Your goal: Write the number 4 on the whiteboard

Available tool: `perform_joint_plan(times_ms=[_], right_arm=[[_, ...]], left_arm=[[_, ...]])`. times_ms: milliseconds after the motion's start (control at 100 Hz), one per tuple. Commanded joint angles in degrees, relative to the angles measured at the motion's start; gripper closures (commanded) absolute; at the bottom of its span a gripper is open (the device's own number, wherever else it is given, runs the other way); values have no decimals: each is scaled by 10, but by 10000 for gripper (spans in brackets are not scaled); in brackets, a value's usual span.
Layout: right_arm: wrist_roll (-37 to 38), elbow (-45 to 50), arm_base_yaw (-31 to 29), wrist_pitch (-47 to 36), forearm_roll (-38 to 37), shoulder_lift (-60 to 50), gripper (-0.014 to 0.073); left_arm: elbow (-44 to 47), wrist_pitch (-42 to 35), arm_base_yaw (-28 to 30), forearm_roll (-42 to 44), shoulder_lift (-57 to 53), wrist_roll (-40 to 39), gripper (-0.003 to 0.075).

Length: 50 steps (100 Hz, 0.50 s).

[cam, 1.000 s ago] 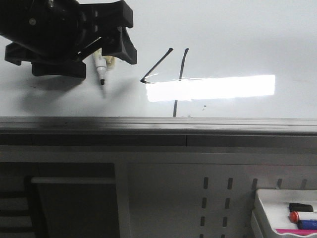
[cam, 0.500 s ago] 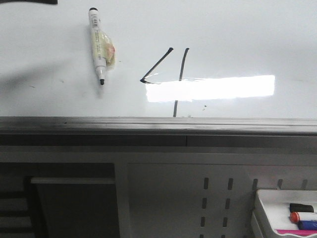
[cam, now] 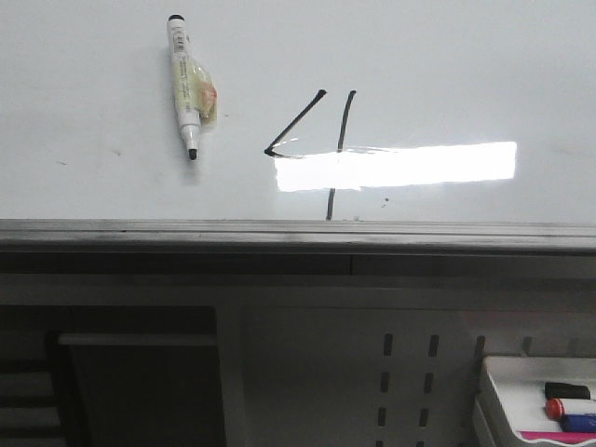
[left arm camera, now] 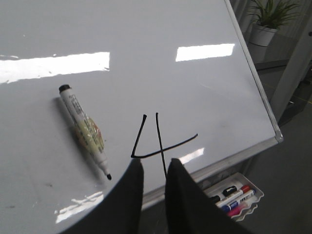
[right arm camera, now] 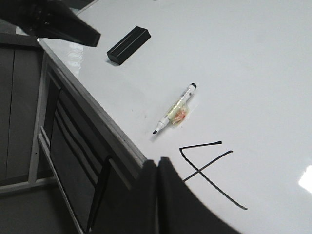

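The whiteboard [cam: 447, 56] lies flat with the number 4 [cam: 321, 140] in thin black strokes near its grey front rail [cam: 298, 233]. An uncapped white marker [cam: 186, 84] lies loose on the board left of the number 4 [left arm camera: 156, 141]. My left gripper [left arm camera: 153, 170] hovers open above the board's front edge, nothing between its fingers [left arm camera: 131, 195], the marker [left arm camera: 85, 131] apart from it. My right gripper [right arm camera: 157, 165] is shut and empty over the board's edge, close to the number 4 [right arm camera: 207, 170] and short of the marker [right arm camera: 174, 109]. Neither gripper shows in the front view.
A white tray [cam: 498, 391] of coloured markers sits below the board at the front right, seen too as the tray [left arm camera: 253, 187] in the left wrist view. A black eraser [right arm camera: 127, 44] lies farther along the board. A potted plant [left arm camera: 268, 22] stands beyond the board's corner.
Earlier my left gripper was over the marker at the front view's left. It has let go and risen out of that view; the marker now lies alone on the board.
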Motion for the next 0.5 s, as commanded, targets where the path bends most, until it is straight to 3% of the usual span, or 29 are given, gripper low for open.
perform_joint_plan(times_ms=[0,210,490], right_arm=[[-1,3,-5,-46,10,-27,658],[-1,7,-5,-21,20,-44,658],[-1,7,-5,-21,20,-44,658]], left_arm=[[21,-5,1,0,-51,1,727],[61,-5,1,-18,-127,1,741],[61,-5,1,-18,-133,1,741]])
